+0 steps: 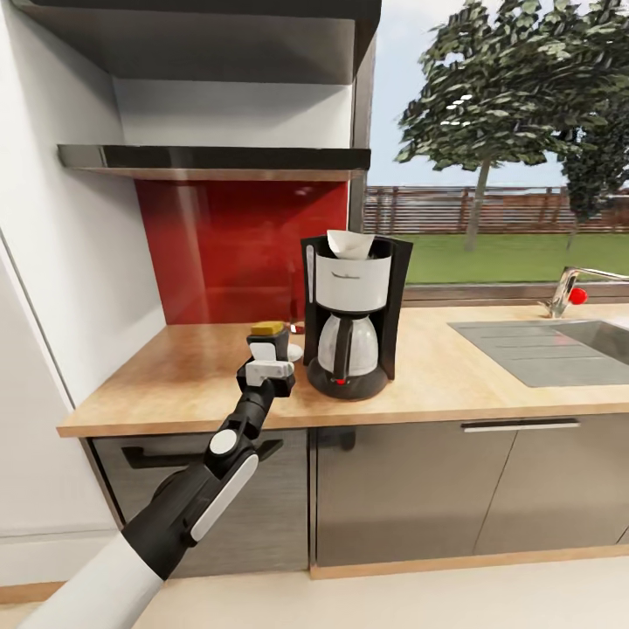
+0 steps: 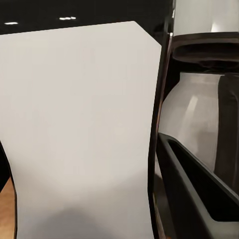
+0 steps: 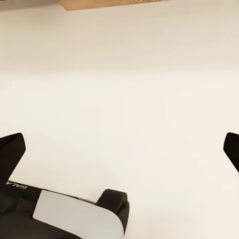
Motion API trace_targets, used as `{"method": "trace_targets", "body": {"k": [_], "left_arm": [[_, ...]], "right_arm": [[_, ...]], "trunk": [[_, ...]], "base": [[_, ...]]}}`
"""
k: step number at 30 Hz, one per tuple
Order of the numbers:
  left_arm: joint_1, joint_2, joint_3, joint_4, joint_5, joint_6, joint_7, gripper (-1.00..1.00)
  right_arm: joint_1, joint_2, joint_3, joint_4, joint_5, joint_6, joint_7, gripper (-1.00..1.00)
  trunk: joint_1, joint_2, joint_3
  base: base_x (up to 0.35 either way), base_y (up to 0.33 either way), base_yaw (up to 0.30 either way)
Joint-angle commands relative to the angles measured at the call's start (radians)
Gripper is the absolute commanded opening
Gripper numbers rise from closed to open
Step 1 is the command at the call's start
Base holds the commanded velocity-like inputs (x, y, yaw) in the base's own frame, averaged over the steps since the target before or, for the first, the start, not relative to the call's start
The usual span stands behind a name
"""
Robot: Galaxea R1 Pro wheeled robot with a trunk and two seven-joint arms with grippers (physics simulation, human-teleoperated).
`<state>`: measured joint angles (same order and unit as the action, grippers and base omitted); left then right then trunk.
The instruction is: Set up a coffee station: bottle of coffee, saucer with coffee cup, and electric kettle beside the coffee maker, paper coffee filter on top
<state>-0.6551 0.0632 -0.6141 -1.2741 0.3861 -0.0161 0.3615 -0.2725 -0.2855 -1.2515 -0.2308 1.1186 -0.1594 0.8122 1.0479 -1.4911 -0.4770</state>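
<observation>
Black-and-white drip coffee maker with glass carafe [image 1: 351, 319] — stood upright on the light wooden countertop [image 1: 454, 367], in front of the red glass backsplash [image 1: 236, 249]. A white paper coffee filter [image 1: 349, 245] sat in its top opening, so that step looked done.

Dark bottle of coffee with a mustard-yellow lid [image 1: 267, 334] — stood on the counter just beside the coffee maker, on its left in the head view, where the task wants it. A small pale rounded item peeked out between the two; too hidden to name.

Left gripper [image 1: 266, 360] — reached over the counter edge, at the bottle. Whether the jaws clamped it or stood apart could not be told; the left wrist view was blocked by a pale flat surface, with the carafe [image 2: 199, 124] close alongside.

Right gripper [image 3: 119, 149] — jaws wide apart, empty, idling over the cream floor [image 3: 124, 74].

Steel sink [image 1: 559, 345] and tap — well apart, unused.
</observation>
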Motion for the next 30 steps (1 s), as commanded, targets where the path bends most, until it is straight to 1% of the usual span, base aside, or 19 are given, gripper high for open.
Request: {"method": "trace_targets", "body": {"k": [1,6,11,14,18,22,30], "left_arm": [[-0.001,0.001,-0.004,-0.001,0.007,-0.001,0.007,-1.00],[-0.001,0.001,-0.004,-0.001,0.007,-0.001,0.008,-1.00],[-0.001,0.001,-0.004,-0.001,0.007,-0.001,0.008,-1.00],[-0.001,0.001,-0.005,-0.001,0.007,-0.001,0.008,-1.00],[-0.001,0.001,-0.007,-0.001,0.007,-0.001,0.008,-1.00],[-0.001,0.001,-0.007,-0.001,0.007,-0.001,0.008,-1.00],[-0.001,0.001,-0.007,-0.001,0.007,-0.001,0.008,-1.00]], "right_arm": [[-0.001,0.000,-0.008,-0.001,0.011,-0.006,0.004,1.00],[-0.001,0.000,-0.008,-0.001,0.012,-0.006,0.003,1.00],[-0.001,0.000,-0.008,-0.001,0.012,-0.006,0.003,1.00],[-0.001,0.000,-0.008,-0.001,0.012,-0.006,0.002,1.00],[-0.001,0.000,-0.008,-0.001,0.012,-0.006,0.003,1.00],[-0.001,0.000,-0.008,-0.001,0.012,-0.006,0.003,1.00],[-0.001,0.000,-0.008,-0.001,0.012,-0.005,0.004,1.00]], "trunk": [[0.000,-0.001,-0.001],[0.000,-0.001,-0.001],[0.019,-0.036,-0.017],[0.019,-0.036,-0.017],[0.034,-0.064,-0.029],[0.034,-0.064,-0.029],[0.065,-0.120,-0.054]], "base": [[0.006,0.000,0.000],[0.002,0.000,0.000],[0.000,0.000,0.000],[0.000,0.000,0.000],[0.000,0.000,0.000],[0.000,0.000,0.000],[0.000,0.000,0.000]]}}
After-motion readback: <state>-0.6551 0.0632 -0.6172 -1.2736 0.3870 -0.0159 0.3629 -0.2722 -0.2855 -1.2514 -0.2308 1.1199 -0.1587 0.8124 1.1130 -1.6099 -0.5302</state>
